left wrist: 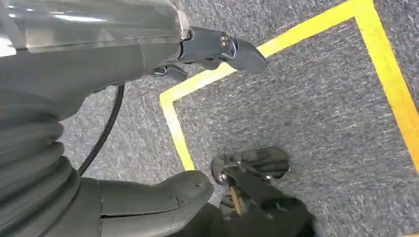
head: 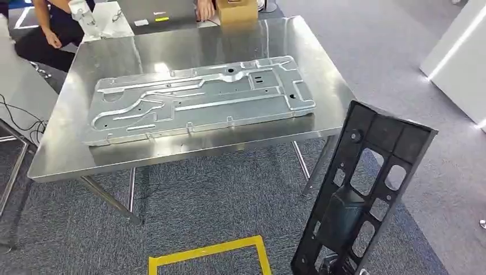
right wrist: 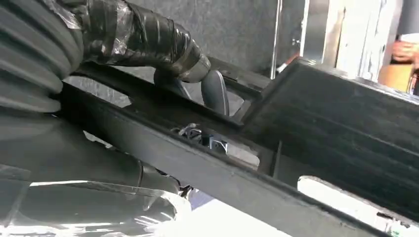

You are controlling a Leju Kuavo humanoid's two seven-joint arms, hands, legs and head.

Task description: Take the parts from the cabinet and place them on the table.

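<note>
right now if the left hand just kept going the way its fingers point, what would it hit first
Most likely the grey carpet. The left hand hangs empty, fingers aimed down at the floor near the yellow tape line, with nothing between. Depth is hard to judge from the wrist view.

A stamped metal panel point(head: 198, 100) is occupying most of the table point(head: 69, 154). Bare strips are remaining along the near edge and the right end. A cardboard box point(head: 236, 10) and a person's hand point(head: 204, 10) are standing just beyond the far edge.
</note>
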